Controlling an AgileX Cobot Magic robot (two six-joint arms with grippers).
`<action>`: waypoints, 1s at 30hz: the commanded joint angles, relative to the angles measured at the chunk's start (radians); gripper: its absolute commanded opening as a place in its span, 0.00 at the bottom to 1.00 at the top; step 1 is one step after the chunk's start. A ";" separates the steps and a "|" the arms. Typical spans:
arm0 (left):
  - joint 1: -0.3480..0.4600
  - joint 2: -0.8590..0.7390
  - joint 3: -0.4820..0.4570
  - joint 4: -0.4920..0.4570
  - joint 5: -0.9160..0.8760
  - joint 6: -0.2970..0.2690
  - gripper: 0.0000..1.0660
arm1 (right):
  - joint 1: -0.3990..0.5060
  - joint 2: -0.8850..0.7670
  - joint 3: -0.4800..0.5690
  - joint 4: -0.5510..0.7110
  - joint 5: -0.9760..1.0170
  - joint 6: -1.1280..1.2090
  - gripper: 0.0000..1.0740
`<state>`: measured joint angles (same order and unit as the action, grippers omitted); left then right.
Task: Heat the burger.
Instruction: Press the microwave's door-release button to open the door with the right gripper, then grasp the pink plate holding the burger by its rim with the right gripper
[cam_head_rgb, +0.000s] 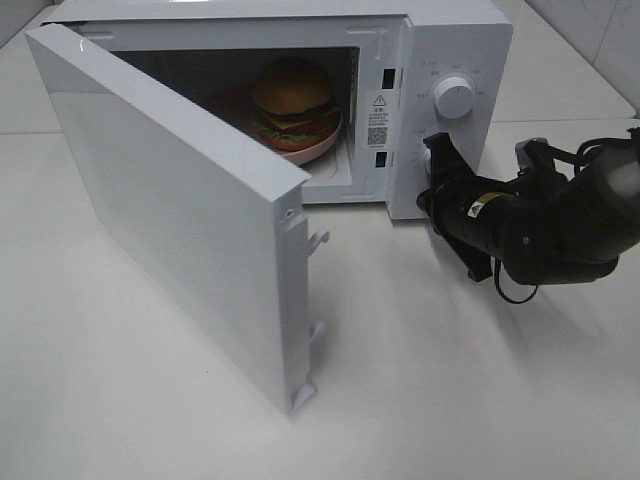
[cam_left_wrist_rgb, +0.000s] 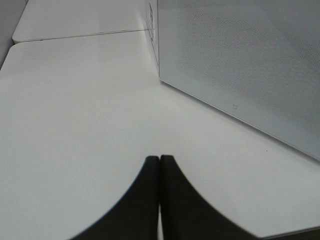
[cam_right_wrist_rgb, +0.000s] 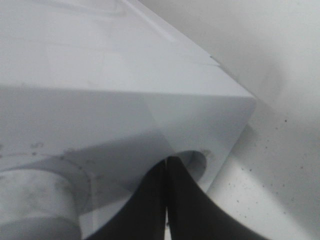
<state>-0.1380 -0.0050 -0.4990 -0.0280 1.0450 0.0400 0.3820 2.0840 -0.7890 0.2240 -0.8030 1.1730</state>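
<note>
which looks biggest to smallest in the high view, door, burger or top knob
1. door, by far the largest, though it also swings out nearest the camera
2. burger
3. top knob

**Microwave (cam_head_rgb: 455, 40) with door (cam_head_rgb: 170, 210) wide open**

White box on a pale table (cam_head_rgb: 480, 390) — door swung out to the left. Pink plate (cam_head_rgb: 312, 152) sits inside the cavity. Round knob (cam_head_rgb: 454, 97) on the control panel, warning sticker (cam_head_rgb: 379, 101) beside the opening.

Warning triangle (cam_head_rgb: 379, 100), QR code (cam_head_rgb: 377, 136) on microwave (cam_head_rgb: 455, 40)
</note>
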 joint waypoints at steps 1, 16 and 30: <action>0.003 -0.008 0.003 -0.007 -0.009 0.004 0.00 | -0.009 -0.061 0.054 -0.056 -0.108 -0.006 0.00; 0.003 -0.008 0.003 -0.007 -0.010 0.004 0.00 | -0.009 -0.082 0.192 -0.193 -0.198 -0.257 0.02; 0.003 -0.008 0.003 -0.007 -0.010 0.004 0.00 | -0.009 -0.131 0.190 -0.387 -0.115 -0.851 0.03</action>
<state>-0.1380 -0.0050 -0.4990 -0.0280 1.0450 0.0400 0.3790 1.9980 -0.5960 -0.1440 -0.9600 0.4240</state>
